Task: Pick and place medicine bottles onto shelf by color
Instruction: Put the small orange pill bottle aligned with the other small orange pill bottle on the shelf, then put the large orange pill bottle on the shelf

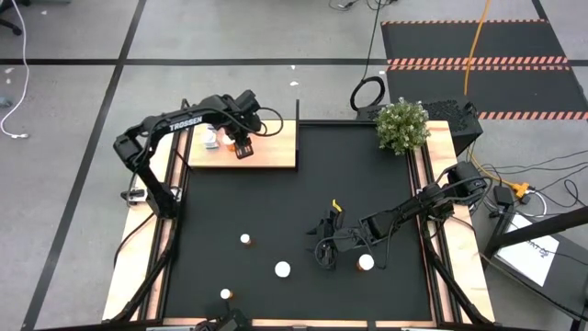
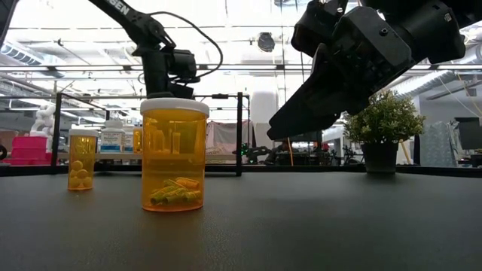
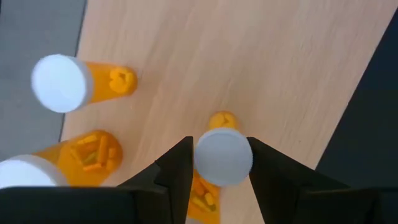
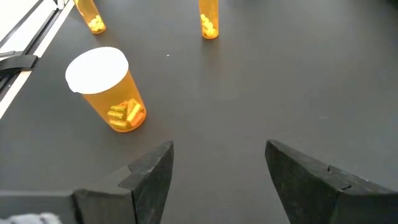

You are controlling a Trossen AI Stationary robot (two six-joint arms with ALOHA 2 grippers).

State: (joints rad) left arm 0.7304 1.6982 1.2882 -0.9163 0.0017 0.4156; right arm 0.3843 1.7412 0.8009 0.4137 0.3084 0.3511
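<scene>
A: Bottle [image 3: 222,157] on the shelf [image 3: 261,68], seen from the left wrist: orange body, white cap, upright, long axis running straight up between the two fingers of the left gripper [image 3: 219,167].

B: Jaws closed on it?

A: Each finger sits just beside the cap. I cannot tell whether they press it or have begun to let go, and a firm grip is not certain. Three more orange bottles [image 3: 79,82] stand on the board nearby, apart from this one.

B: And the right arm?

A: High view puts the right gripper [image 1: 323,246] low over the black surface [image 1: 276,202], well apart from the shelf. Its jaws stand wide and hold nothing. In its wrist view an orange bottle [image 4: 107,87] stands upright ahead of the jaws and off to one side of the gap between the fingers, not yet between them. Two smaller orange bottles [image 4: 208,17] stand farther on.

B: Which arm for that one?

A: Judgement: the right, being much the nearer. It would need to shift sideways so the cap lines up between the fingers before closing.
</scene>
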